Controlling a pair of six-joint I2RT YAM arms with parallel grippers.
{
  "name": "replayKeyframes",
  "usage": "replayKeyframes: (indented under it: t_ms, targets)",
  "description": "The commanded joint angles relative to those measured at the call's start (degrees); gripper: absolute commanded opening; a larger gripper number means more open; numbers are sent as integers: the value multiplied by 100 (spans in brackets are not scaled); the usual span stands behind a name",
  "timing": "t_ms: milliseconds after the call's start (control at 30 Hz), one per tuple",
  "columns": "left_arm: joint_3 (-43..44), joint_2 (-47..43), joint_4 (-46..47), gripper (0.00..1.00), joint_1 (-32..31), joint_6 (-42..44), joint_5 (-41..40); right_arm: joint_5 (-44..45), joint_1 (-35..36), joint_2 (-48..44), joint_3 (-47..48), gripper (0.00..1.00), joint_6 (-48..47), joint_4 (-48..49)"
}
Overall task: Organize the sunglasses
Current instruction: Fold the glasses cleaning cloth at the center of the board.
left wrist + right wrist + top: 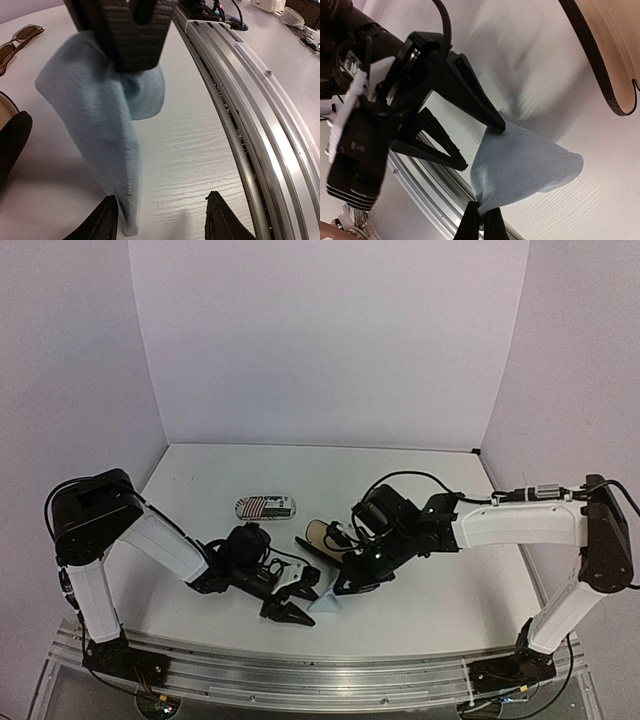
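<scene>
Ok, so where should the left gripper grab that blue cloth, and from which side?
On the cloth, probably the narrow tail that tapers down to the table. The right gripper pinches its upper end, so it hangs as a fold and the tail is the free end. The left gripper is open and low beside it, so come in sideways with a finger on either side of the fold.

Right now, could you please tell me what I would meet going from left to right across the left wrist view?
brown sunglasses → pale blue cloth → white table → aluminium rail
</scene>
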Motion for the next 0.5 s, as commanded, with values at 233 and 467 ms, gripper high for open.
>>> replayKeyframes:
  t_ms: [233,467]
  targets:
    - [-93,143,1053,0,-100,-657,-1020,-79,-43,-44,235,0,18,-3]
    - [513,-93,-446,0,31,-303,-1656,-22,-77,-151,137,0,49,-12]
